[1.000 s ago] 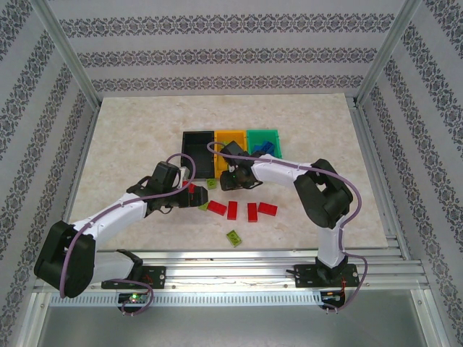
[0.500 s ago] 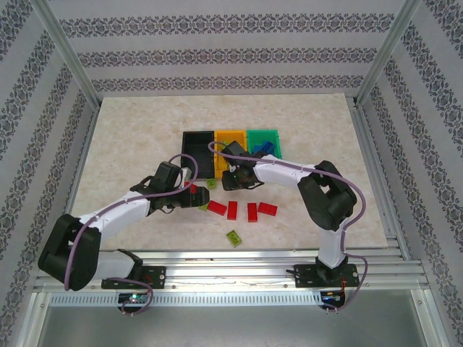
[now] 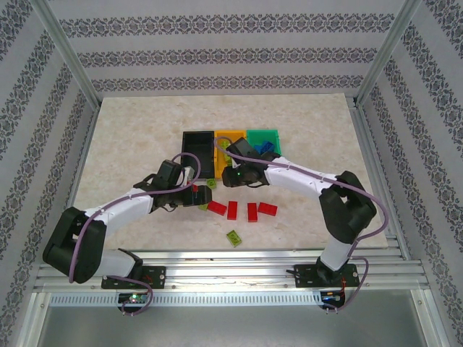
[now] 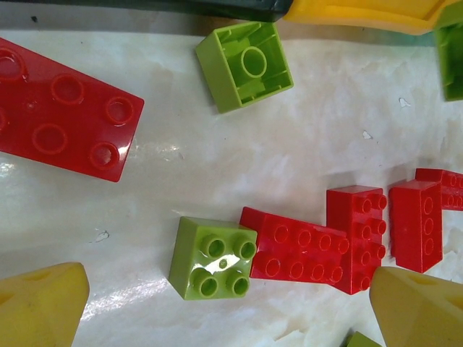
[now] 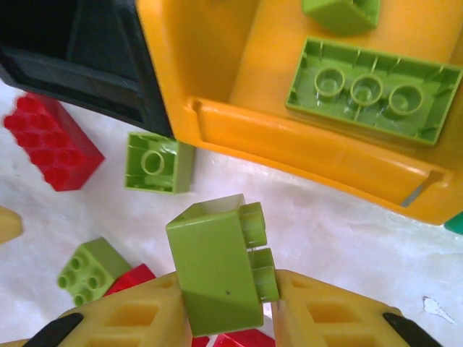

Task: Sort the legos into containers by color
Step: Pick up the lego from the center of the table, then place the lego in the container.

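Lime-green plastic: the held brick (image 5: 217, 267) sits clenched between the yellow fingers of the right hand (image 5: 228, 307). Its studs face sideways and its long axis runs roughly along the fingers, toward the orange bin (image 5: 289, 148). That bin is what the coming move turns on. Its near wall lies just ahead of the fingertips, a little to the right in the wrist view, and it already holds lime pieces, among them a long lime brick (image 5: 372, 90) lying underside up. I judge the held brick needs only a short carry forward and over the rim before release. The black bin (image 5: 79, 58) adjoins on the left, so drifting that way would risk the wrong container. From above, the right hand (image 3: 236, 173) hovers at the front edge of the orange bin (image 3: 230, 135), clearly the nearer arm. The left hand (image 3: 189, 194) is spread wide and holds nothing. It is low over the tabletop (image 3: 130, 144), with a square lime brick (image 4: 213, 258) and red bricks (image 4: 296, 253) lying between its fingers.
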### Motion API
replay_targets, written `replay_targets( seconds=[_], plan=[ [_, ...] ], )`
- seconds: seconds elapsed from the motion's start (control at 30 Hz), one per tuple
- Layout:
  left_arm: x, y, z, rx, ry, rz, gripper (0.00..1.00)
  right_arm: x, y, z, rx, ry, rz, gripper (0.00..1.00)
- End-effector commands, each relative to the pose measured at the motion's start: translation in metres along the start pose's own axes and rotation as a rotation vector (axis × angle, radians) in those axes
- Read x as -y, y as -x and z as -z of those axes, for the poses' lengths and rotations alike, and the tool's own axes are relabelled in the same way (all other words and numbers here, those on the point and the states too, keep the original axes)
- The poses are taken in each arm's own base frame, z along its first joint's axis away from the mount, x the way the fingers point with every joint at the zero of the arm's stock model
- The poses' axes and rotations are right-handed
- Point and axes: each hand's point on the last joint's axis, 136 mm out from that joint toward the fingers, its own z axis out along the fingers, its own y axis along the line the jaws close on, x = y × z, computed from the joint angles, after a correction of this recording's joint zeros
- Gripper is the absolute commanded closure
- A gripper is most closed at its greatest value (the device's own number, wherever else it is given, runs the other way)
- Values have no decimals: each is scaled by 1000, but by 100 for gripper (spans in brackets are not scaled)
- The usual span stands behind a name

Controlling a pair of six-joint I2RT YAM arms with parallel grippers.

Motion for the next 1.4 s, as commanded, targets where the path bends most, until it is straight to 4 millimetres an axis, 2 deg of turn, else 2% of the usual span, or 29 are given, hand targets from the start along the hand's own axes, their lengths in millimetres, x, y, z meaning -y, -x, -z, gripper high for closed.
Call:
replay_targets(
  seconds=[0.0,0.17,0.3,0.63,0.67,0.73,0.8,0.9,1.03,1.17,1.27,1.37],
  plan=[
    [10,10,2,32,-45,9,0,1,15,12,41,28,-36,67],
    [11,10,4,46,-55,24,0,5,41,18,91,35,-35,67],
    [14,10,4,41,-60,26,0,12,65,16,122,37,-55,66],
    [13,4,7,33,-48,39,0,26,110,-4,185,33,-96,63],
    [13,3,7,30,-47,43,0,26,112,-6,183,32,-97,60],
    [12,1,7,26,-45,49,0,26,115,-8,170,31,-93,47],
    [12,-1,6,20,-44,50,0,23,115,-6,181,41,-87,45],
    [9,-5,4,7,-36,55,0,16,109,3,203,63,-75,44],
    [7,-4,3,5,-23,51,0,2,84,9,172,90,-37,44],
    [-6,4,16,96,55,61,0,-16,48,1,108,132,-14,44],
    [-4,12,26,163,53,55,0,-29,23,-5,70,134,20,44],
    [-7,14,31,177,71,44,0,-37,6,-13,49,112,55,44]
  ],
)
